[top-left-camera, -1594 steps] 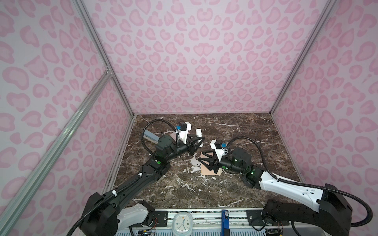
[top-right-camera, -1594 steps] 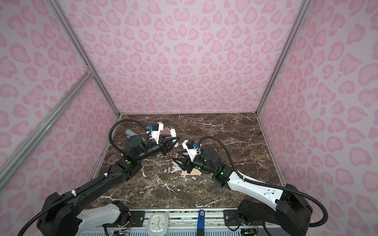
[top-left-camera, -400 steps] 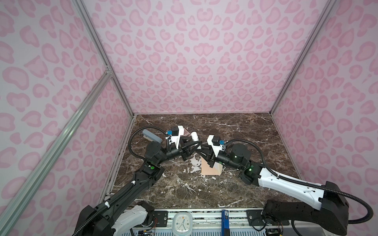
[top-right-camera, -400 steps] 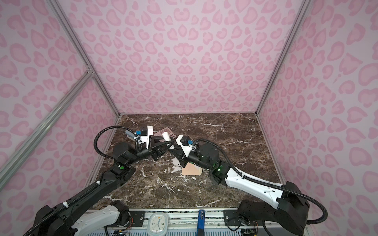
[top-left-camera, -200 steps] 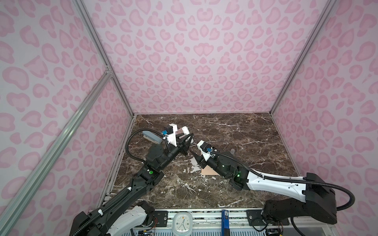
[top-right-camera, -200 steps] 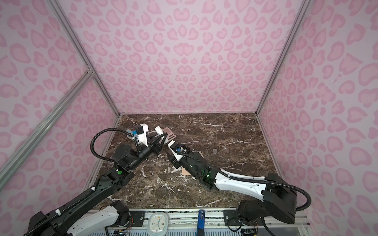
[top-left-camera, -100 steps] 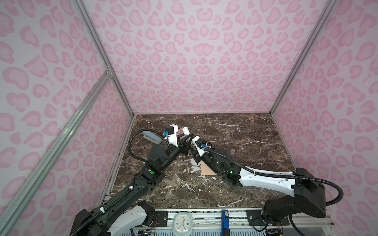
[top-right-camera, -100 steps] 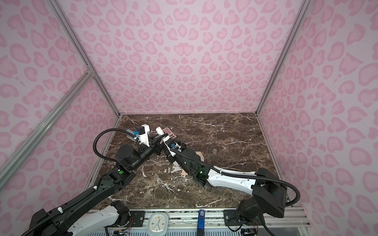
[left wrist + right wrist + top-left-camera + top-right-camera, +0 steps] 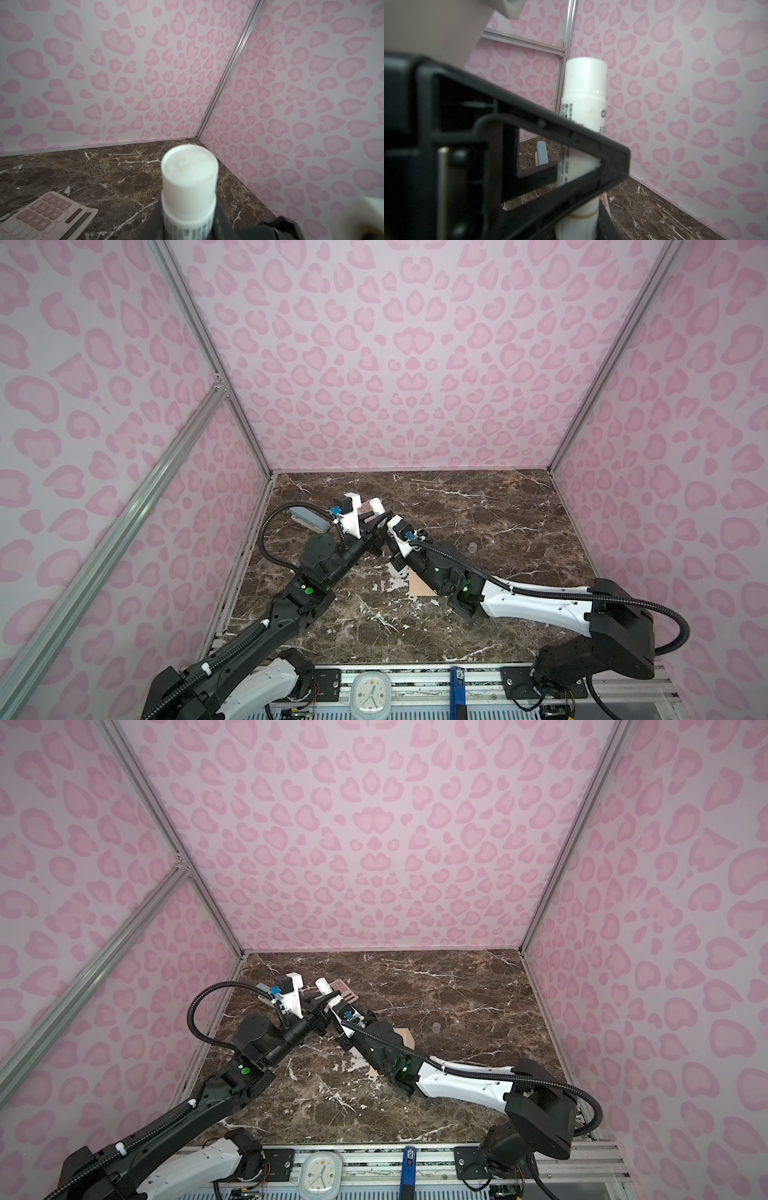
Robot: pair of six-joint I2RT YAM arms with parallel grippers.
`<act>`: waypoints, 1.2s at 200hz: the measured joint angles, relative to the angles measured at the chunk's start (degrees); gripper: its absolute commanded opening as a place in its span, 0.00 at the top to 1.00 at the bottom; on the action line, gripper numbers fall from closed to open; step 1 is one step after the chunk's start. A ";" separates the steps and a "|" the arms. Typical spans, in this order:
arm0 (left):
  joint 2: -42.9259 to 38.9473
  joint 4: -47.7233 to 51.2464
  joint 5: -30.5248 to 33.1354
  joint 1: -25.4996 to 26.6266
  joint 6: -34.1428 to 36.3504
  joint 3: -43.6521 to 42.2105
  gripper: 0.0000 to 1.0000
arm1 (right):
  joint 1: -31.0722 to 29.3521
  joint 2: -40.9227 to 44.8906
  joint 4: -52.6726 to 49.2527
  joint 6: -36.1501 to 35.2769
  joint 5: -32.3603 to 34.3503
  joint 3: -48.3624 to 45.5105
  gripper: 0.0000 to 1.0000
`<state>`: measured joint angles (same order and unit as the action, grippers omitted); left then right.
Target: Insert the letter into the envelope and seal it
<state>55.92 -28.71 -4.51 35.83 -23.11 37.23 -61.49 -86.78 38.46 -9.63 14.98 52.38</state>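
Can read little on the white tube (image 9: pixel 189 182): rows of tiny black print down its side, too small to make out, plus one big round letter, O or C, seen in the right wrist view. Can read the keys on the pink calculator (image 9: pixel 45 216), lying just past the left claw: 0 to 9 and 00.

Left claw (image 9: pixel 373 526): partly closed and clamped on the lower part of the tube, with the top end poking out past the tips.

Right claw (image 9: pixel 384 531): tip to tip with the left claw, close up against the same tube. Gripping or only near, cannot tell.

Envelope (image 9: pixel 419 585): flat on the table (image 9: pixel 498 531), behind the right claw, partly hidden under that arm.

Letter: cannot tell where.
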 measured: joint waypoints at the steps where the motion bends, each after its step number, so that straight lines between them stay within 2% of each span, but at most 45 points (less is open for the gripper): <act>1: 0.00 0.00 0.02 0.00 -0.02 0.00 0.96 | 0.00 0.00 0.00 0.00 0.00 0.00 0.75; 47: 0.61 -0.24 0.15 -0.04 -0.87 -0.31 0.96 | 0.00 -0.28 -0.66 0.31 0.46 0.22 0.91; 93: 0.63 -0.55 -3.17 -0.44 -0.48 -0.04 0.96 | 0.79 3.28 -4.11 1.64 -2.54 -0.87 0.96; 144: 2.67 -1.79 -20.74 -5.81 0.44 1.20 0.96 | 5.51 8.50 -9.51 7.67 -17.92 -2.38 0.99; 196: 5.22 -7.23 -34.53 -7.45 -0.83 0.70 0.96 | 14.47 10.84 -8.02 21.24 -42.91 -5.33 0.99; 219: 5.44 -9.11 -37.55 -7.50 -1.62 0.74 0.96 | 17.29 11.19 -6.56 25.53 -51.58 -5.79 0.89; 228: 5.44 -9.16 -38.16 -7.50 -1.81 0.81 0.96 | 17.49 11.61 -6.73 25.70 -52.63 -5.95 0.74; 240: 5.42 -9.18 -38.64 -7.48 -1.92 1.01 0.96 | 17.40 12.11 -7.37 25.35 -52.63 -5.97 0.64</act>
<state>61.34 -37.89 -43.16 28.36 -25.04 38.24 -44.10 -74.67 31.09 15.73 -37.65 46.41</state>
